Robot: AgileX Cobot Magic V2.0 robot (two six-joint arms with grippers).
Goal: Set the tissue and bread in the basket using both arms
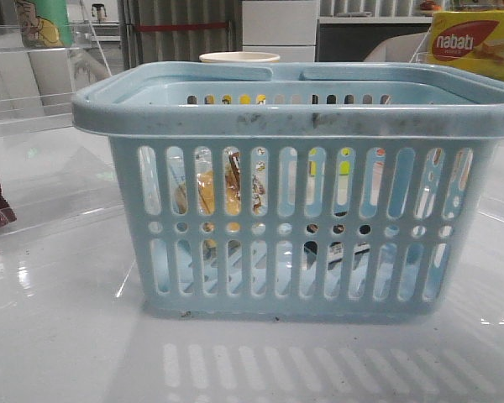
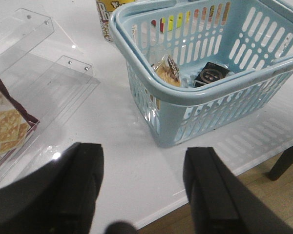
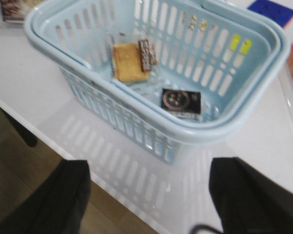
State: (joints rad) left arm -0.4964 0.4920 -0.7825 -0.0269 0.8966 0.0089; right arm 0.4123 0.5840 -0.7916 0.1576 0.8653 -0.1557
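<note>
Right wrist view — bread (image 3: 130, 61) and tissue (image 3: 181, 101) lie inside the basket (image 3: 151, 131), delivered; both grippers (image 3: 149, 195) (image 2: 144, 187) hover spread and empty.

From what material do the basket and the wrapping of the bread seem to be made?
The basket looks like moulded light-blue plastic with a smooth, slightly glossy finish: its slots, round holes and thick rim are regular. The bread seems wrapped in thin clear plastic film, since the golden-brown bread shows through beside a dark label.
</note>
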